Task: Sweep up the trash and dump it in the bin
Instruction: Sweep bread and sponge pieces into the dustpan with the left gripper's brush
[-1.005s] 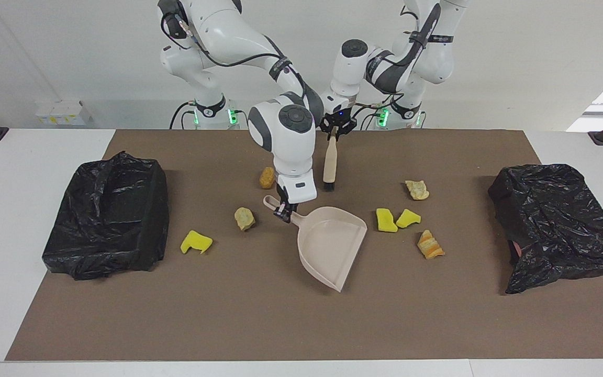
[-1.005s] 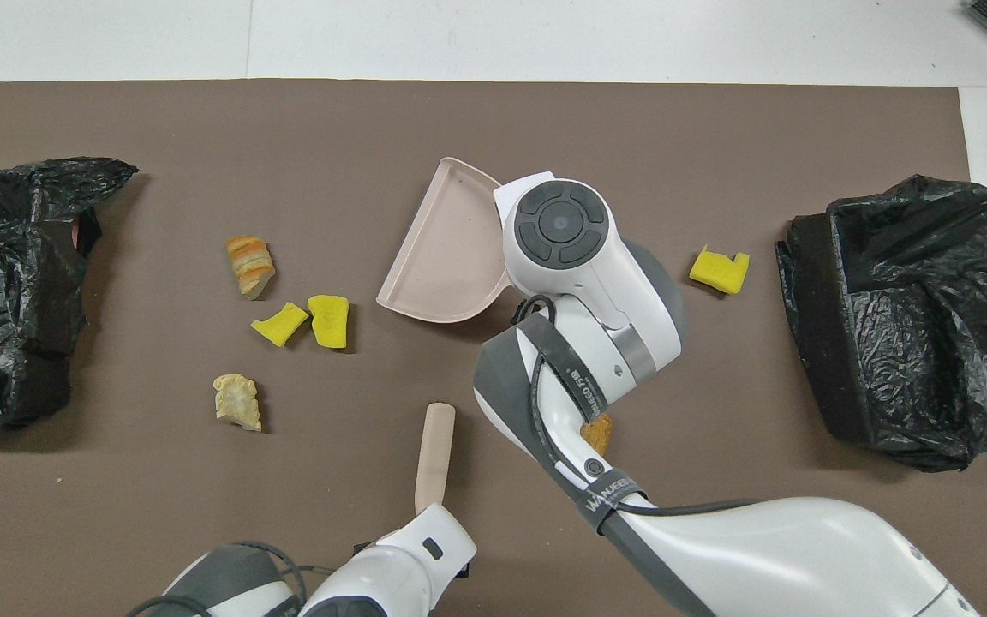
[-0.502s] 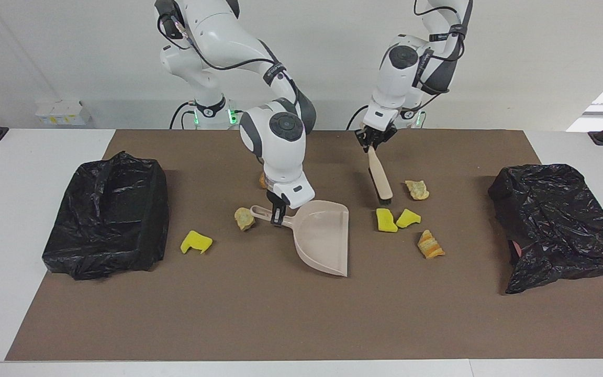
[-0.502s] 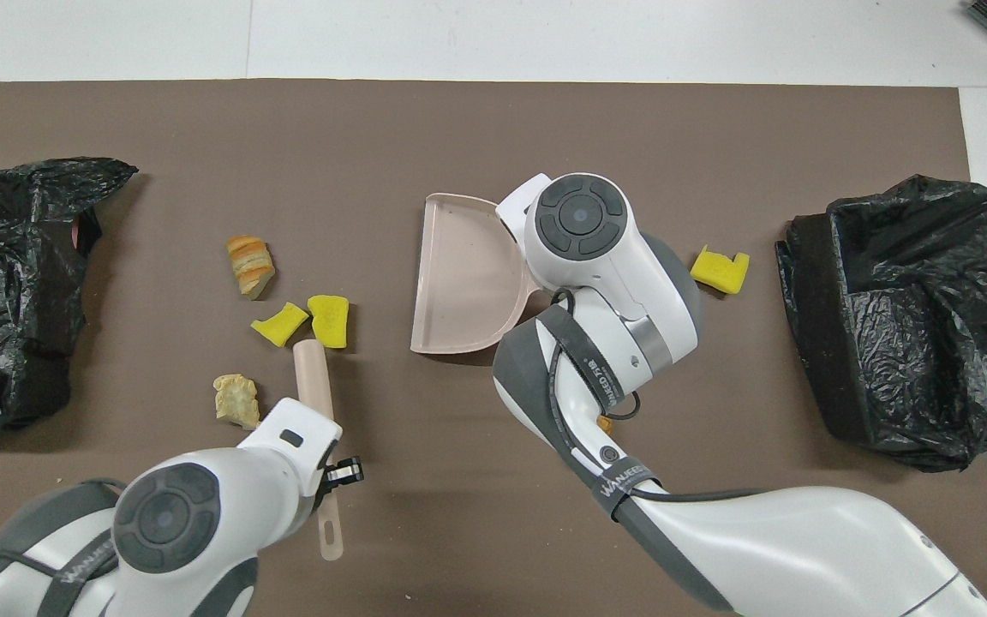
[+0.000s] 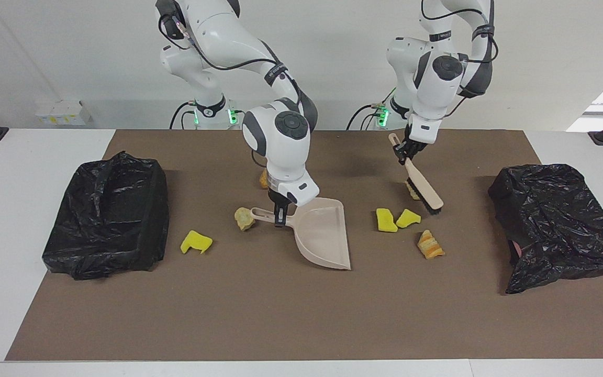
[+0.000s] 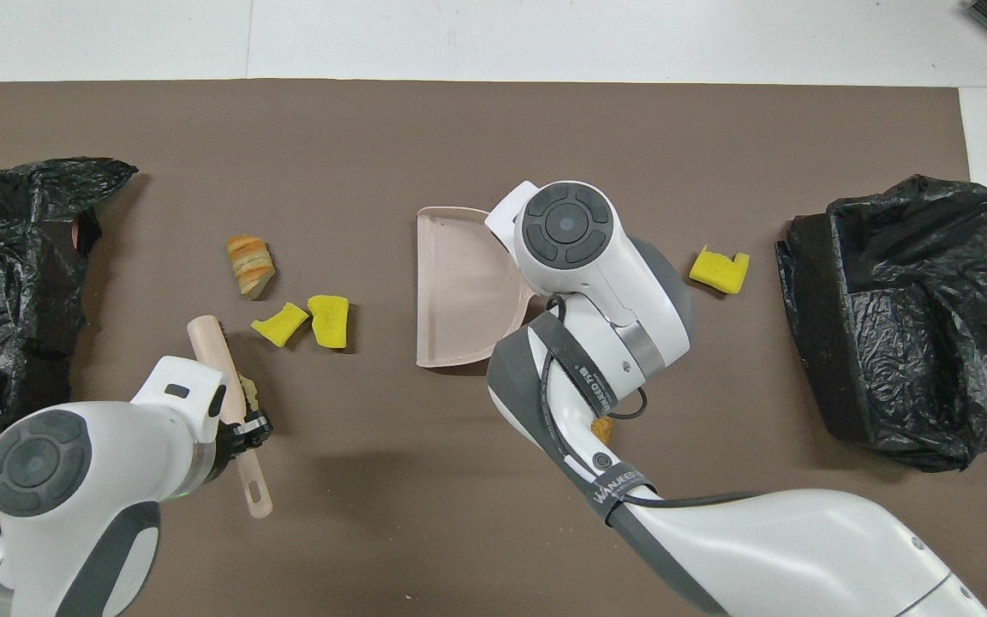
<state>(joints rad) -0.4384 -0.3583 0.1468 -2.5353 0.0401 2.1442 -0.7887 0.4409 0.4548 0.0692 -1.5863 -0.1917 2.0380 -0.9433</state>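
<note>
Claw work is split between the two arms: the right claw is clamped on the handle of the beige dustpan, which sits mid-table with its open mouth turned toward the left arm's end, seemingly so scraps can be pushed straight in. At that end the left claw is closed on the handle of the brush, held slanted with its dark bristles low at a tan lump that the brush mostly hides. That puts the brush on the outer side of this cluster, so a stroke toward the pan would likely carry the pieces along. Two yellow chunks lie between brush and pan, with an orange-brown lump just beside them. Other trash lies at the right arm's end: a tan lump touching or just beside the pan's handle, another lump half hidden by the right arm, and a yellow chunk near one black-lined bin. A second bin stands at the left arm's end. Nothing is in the pan yet.
</note>
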